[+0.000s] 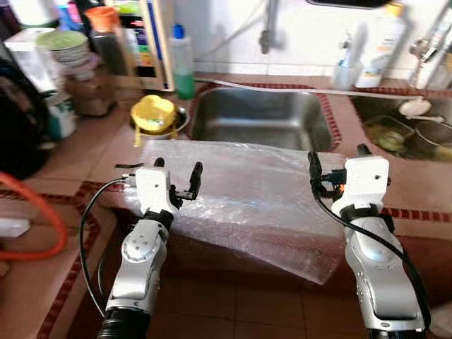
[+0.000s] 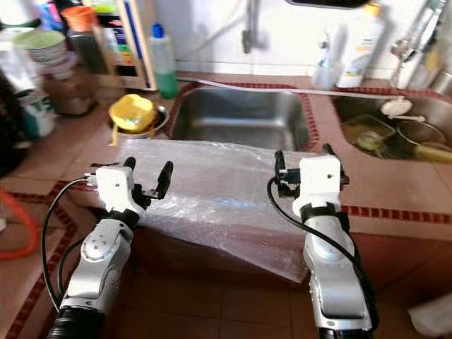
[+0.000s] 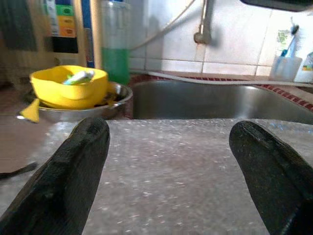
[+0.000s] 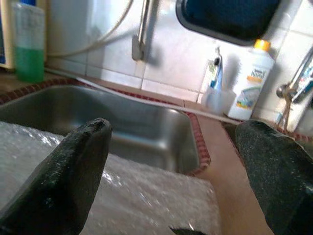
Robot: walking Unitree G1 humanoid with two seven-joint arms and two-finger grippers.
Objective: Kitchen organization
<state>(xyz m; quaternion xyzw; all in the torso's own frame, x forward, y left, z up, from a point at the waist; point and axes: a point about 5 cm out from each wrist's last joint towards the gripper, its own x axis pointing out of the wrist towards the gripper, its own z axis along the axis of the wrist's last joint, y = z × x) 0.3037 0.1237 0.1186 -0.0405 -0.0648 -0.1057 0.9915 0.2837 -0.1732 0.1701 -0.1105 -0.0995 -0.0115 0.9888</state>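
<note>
A sheet of bubble wrap [image 1: 247,198] is seen draped over the tabletop [image 1: 417,183] edge at 6 o'clock from the sink [image 1: 261,116], flanked by the left pincer [image 1: 178,176] and right pincer [image 1: 337,164], both held open and empty, so tidying seems barely begun.

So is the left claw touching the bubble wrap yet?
Not yet. In the left wrist view the open left claw sits over the bubble wrap, but does not touch it.
</note>
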